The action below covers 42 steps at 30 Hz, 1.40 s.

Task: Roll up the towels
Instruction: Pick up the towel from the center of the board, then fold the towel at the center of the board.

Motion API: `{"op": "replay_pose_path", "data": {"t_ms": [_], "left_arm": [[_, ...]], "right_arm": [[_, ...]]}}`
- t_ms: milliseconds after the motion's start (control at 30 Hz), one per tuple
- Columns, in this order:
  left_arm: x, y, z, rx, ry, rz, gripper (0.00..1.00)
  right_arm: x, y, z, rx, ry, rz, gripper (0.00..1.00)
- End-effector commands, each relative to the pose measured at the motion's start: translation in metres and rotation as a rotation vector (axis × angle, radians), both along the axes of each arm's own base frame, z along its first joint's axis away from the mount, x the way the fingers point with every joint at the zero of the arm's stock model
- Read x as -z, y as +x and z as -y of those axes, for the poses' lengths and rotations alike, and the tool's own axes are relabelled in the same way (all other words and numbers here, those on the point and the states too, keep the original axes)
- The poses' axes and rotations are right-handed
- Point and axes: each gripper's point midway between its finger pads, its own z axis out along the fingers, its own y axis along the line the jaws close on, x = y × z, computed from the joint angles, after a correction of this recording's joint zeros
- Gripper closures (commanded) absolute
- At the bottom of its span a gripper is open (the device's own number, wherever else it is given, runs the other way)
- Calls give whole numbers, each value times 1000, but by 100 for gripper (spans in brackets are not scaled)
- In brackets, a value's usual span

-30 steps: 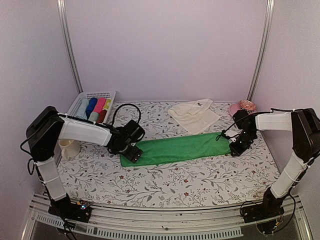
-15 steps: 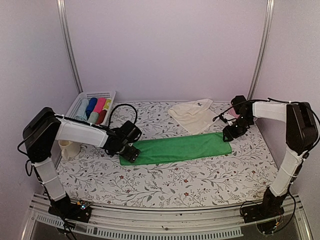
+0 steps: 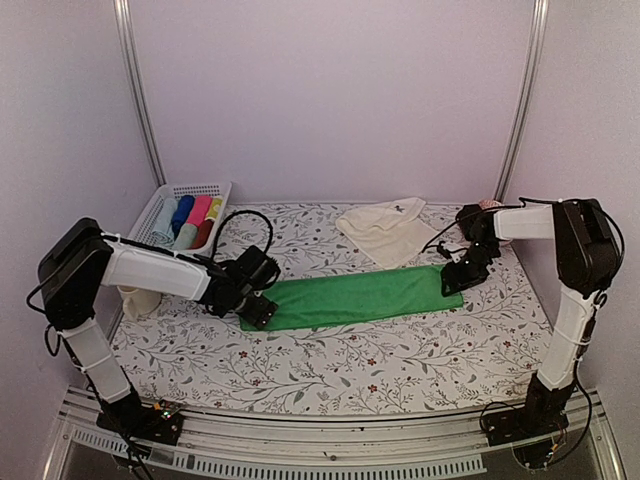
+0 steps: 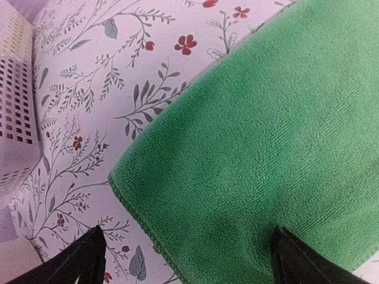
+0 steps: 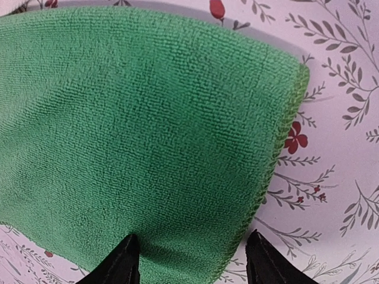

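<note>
Green towel [image 3: 350, 297] lies flat, its long axis running from left jaws to right jaws; both stand released, 1 short end beneath each, nothing grasped.

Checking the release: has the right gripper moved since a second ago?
Yes. The right gripper has shifted left, over the right end of the green towel, with its wrist drawn back toward the pink dish.

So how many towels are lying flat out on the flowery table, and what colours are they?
Green towel: 1
Cream-white towel: 1
Total: 2
</note>
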Motion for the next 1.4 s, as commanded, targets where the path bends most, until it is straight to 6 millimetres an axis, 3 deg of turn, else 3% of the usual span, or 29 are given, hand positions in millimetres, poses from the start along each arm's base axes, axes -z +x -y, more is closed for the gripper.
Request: {"op": "replay_pose_path", "data": {"t_ms": [0, 200, 333, 500, 767, 833, 933, 1200, 1367], "left_arm": [[-16, -2, 2, 1, -20, 48, 3], [-22, -2, -2, -7, -13, 68, 3], [-25, -2, -4, -13, -15, 77, 3], [-27, -2, -5, -16, -14, 83, 3], [-34, -4, 2, 14, -80, 85, 3], [-35, -4, 3, 16, -91, 85, 3], [-36, -5, 5, 22, -103, 83, 3], [-34, -4, 7, 24, -113, 78, 3], [-30, -4, 6, 19, -107, 73, 3]], "right_arm": [[8, 3, -4, 16, 30, -22, 41], [21, -2, -7, 16, 43, -67, 65], [26, -4, -3, 21, 26, -79, 95], [-4, 8, 22, 80, 56, -16, 98], [-70, 23, 108, 209, 86, 119, 98], [-82, 20, 106, 174, 103, 132, 98], [-103, 12, 72, 72, 225, 127, 98], [-144, -4, -58, -268, 399, 149, 98], [-152, -10, -127, -418, 460, 120, 97]]}}
